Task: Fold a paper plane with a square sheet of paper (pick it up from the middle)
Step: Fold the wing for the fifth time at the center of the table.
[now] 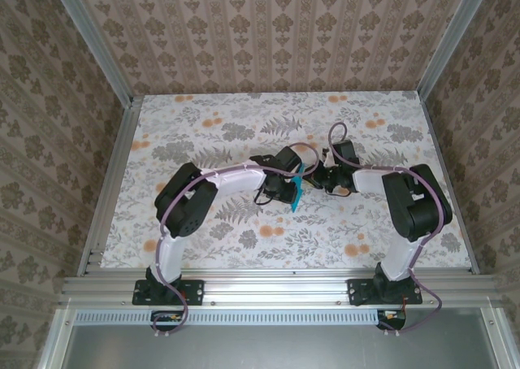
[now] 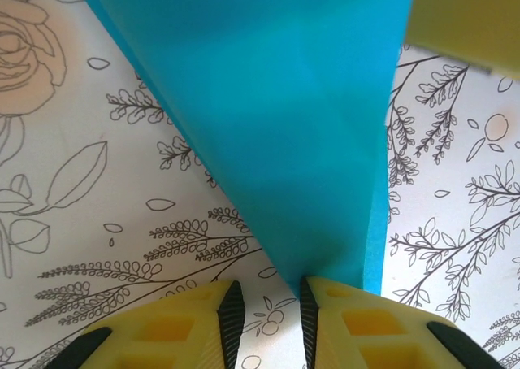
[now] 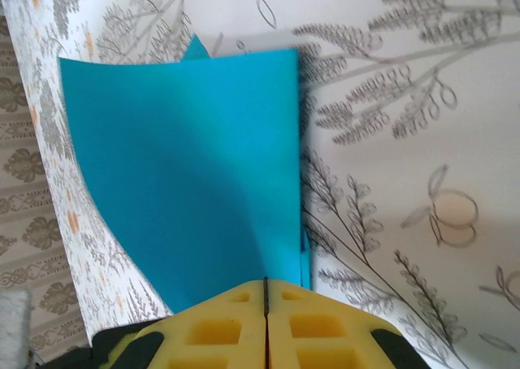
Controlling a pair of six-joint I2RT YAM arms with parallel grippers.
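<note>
Cyan sheet of paper [image 1: 298,187]: folded, with a second layer showing along one edge in the wrist views. It hangs edge-up off the surface [image 1: 203,117], about mid-table, between the ends of the two arms.

The right gripper [image 3: 266,292] has its jaws closed, yellow pads pressed together. The sheet's narrow end is pinched in the seam. From there the sheet fans out, slightly curved, above the floral print.

The left gripper [image 2: 272,304] has its jaws parted, and the surface is visible through the gap. The sheet tapers to a point that ends at the inner face of the finger [image 2: 307,324] on the right of that view. It is not clamped.

The arms reach in from left and right and almost meet at the sheet.
</note>
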